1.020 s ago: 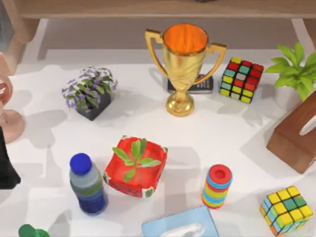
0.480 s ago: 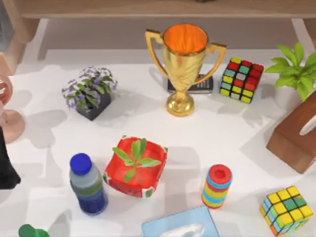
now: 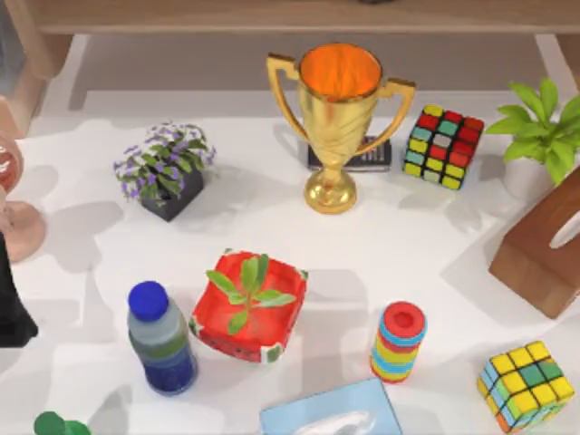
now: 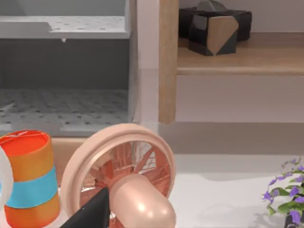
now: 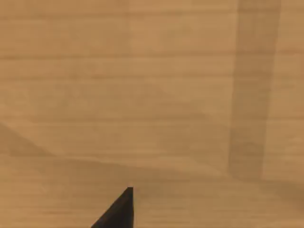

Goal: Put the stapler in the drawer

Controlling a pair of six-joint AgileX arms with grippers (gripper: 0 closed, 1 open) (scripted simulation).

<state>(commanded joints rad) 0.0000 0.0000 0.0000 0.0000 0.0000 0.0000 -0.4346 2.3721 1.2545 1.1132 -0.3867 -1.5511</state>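
Note:
The stapler is out of view. In the left wrist view a grey compartment with a perforated floor (image 4: 61, 104) stands open beside a light wooden post (image 4: 168, 61); it looks like the drawer. A black part of my left gripper (image 4: 90, 216) shows just in front of a pink fan (image 4: 118, 175). In the top view my left arm (image 3: 11, 308) is a dark shape at the table's left edge. A black part of my right gripper (image 5: 118, 211) hangs over a plain wooden surface (image 5: 152, 95).
On the white table stand a gold trophy (image 3: 337, 118), two Rubik's cubes (image 3: 442, 145) (image 3: 526, 384), a red square planter (image 3: 249, 306), a striped ring stack (image 3: 399, 343), a blue-capped bottle (image 3: 161, 340), a purple flower pot (image 3: 165, 168), a wooden tissue box (image 3: 544, 246) and a blue tissue box (image 3: 331, 415).

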